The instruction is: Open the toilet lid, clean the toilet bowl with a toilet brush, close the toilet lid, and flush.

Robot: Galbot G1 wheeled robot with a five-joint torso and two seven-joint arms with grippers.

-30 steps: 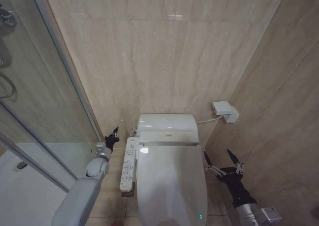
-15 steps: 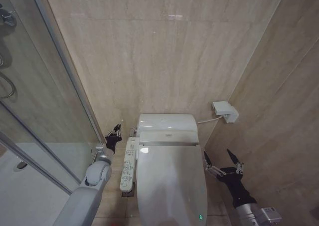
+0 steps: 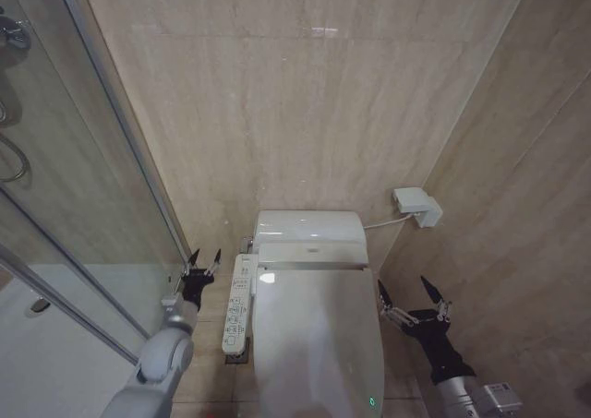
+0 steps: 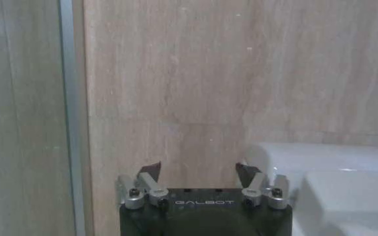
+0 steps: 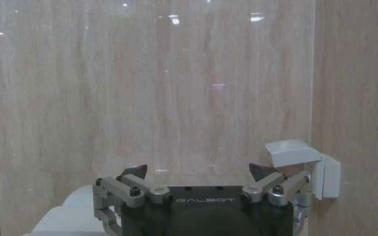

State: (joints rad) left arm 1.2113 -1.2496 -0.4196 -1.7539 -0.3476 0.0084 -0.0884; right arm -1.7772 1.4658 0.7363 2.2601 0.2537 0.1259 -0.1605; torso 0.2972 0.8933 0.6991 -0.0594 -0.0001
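The toilet lid (image 3: 319, 344) is a smooth white oval lying shut over the toilet bowl, which it hides. Behind it sits the boxy white bidet unit (image 3: 310, 232), and the control strip (image 3: 238, 304) runs along the toilet's left side. My left gripper (image 3: 204, 257) is open, held low between the shower glass and the control strip, a little left of the strip. My right gripper (image 3: 407, 294) is open too, hovering just right of the lid, near the side wall. In the left wrist view the left gripper (image 4: 198, 170) faces the tiled wall, with the bidet unit (image 4: 327, 167) beside it.
A framed glass shower wall (image 3: 83, 187) stands close on the left. Beige tiled walls close in behind and on the right. A white wall socket box (image 3: 417, 206) with a cable sits right of the toilet, and also shows as the socket box (image 5: 304, 164) in the right wrist view.
My left arm has drawn back and to the left, away from the toilet's back corner, and its fingers now show spread apart. The right arm has not moved.
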